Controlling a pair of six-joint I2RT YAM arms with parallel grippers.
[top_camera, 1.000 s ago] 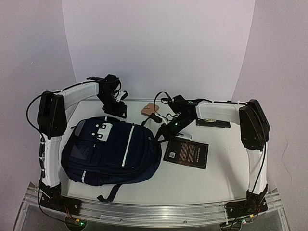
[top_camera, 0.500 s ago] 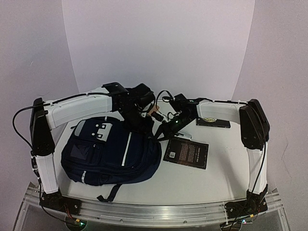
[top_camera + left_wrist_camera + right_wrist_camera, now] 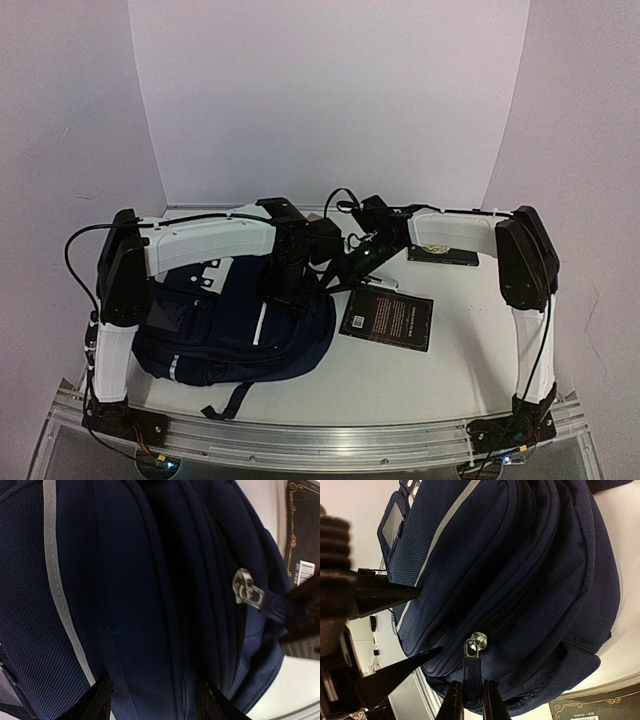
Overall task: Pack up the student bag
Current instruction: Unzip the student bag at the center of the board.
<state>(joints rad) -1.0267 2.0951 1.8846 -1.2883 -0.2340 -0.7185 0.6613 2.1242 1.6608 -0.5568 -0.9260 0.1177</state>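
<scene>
Seen from above, the backpack lay front up on the left half of the table. The left arm stretched across its top end, and the left claw hung over its right-hand side. The right arm reached in from the far right, its right claw at the bag's right edge. That view was too coarse to show how either claw stood. It did show a black book lying flat just right of the bag, and a second dark book farther back under the right forearm. The right wrist view settled the rest. The right claw's two fingers were pinched together on the navy zipper pull, which hung from a silver slider on the bag's side seam. The left claw's black fingers stood wide apart, their tips against or just off the fabric; which of the two could not be told. This camera also caught the clear window pocket near the top of the bag. The left wrist view looked down between its own spread fingertips at the bag's ridged side, with the grey stripe running down the left. It showed the same slider from the other side, and the pull ran off into a dark blur that hid the grip. The black book's barcode label showed at the right edge.
</scene>
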